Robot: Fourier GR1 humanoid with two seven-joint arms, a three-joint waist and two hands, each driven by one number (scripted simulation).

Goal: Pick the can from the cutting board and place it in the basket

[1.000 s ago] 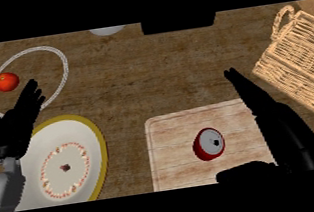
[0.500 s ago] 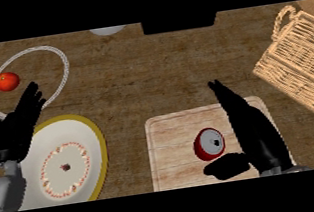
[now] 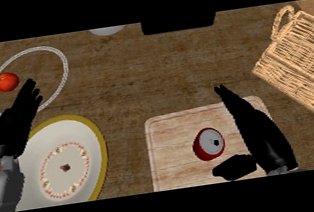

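A red can (image 3: 209, 143) stands upright on the pale wooden cutting board (image 3: 174, 141) at lower centre. My right hand (image 3: 257, 131) is open just to the can's right, fingers straight and pointing away from me, thumb (image 3: 234, 167) below the can; I cannot tell whether it touches the can. The wicker basket (image 3: 308, 69) stands at the right edge. My left hand (image 3: 9, 123) rests open at the left, fingers up.
A cream plate with a yellow rim (image 3: 63, 164) lies at the lower left beside my left hand. A tomato (image 3: 6, 81) sits on a clear glass plate (image 3: 52, 54) at upper left. A white object (image 3: 107, 30) and a dark block (image 3: 178, 23) line the far edge.
My right hand has moved a little to the left beside the can. The left hand and the can have stayed put.
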